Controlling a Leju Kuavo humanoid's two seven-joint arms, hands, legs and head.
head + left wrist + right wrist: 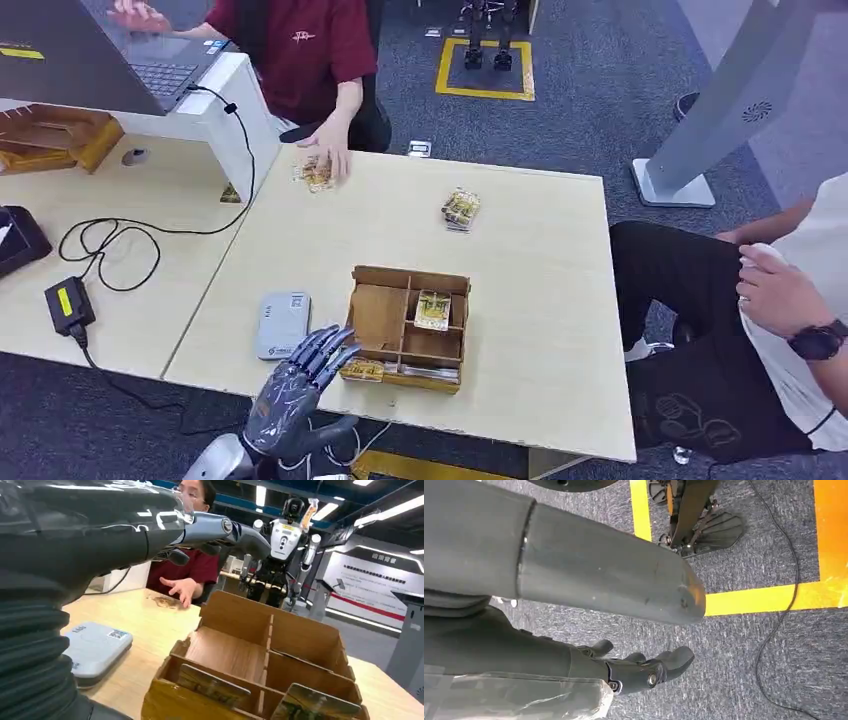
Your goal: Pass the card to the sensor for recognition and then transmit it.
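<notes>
In the head view the left hand (300,385) rises at the near edge of the pale wooden table (540,300), its fingers spread apart and holding nothing, the fingertips (335,345) just above the near left corner of the wooden divided box (408,328). A card (433,310) lies in one of the box's right compartments, and another card (362,370) lies in the narrow near compartment, close to the fingertips. The grey sensor pad (282,324) lies flat just left of the box. Farther off, a small packet of cards (461,209) rests mid-table, and a person in a red shirt (300,45) at the far side lays a hand on another packet (316,173). A second person (790,300) sits at the right. On the adjoining table at left are a laptop (130,50) and a black cable (120,240). In the left wrist view the left hand (200,532) reaches out over the box (260,650), fingers extended and empty; two cards stand upright in the nearest slots, one (212,686) beside the other (315,706), and the sensor pad (95,647) sits beside the box. In the right wrist view the right hand (644,670) hangs over grey carpet (744,645) with yellow floor tape (769,597), fingers extended and holding nothing.
</notes>
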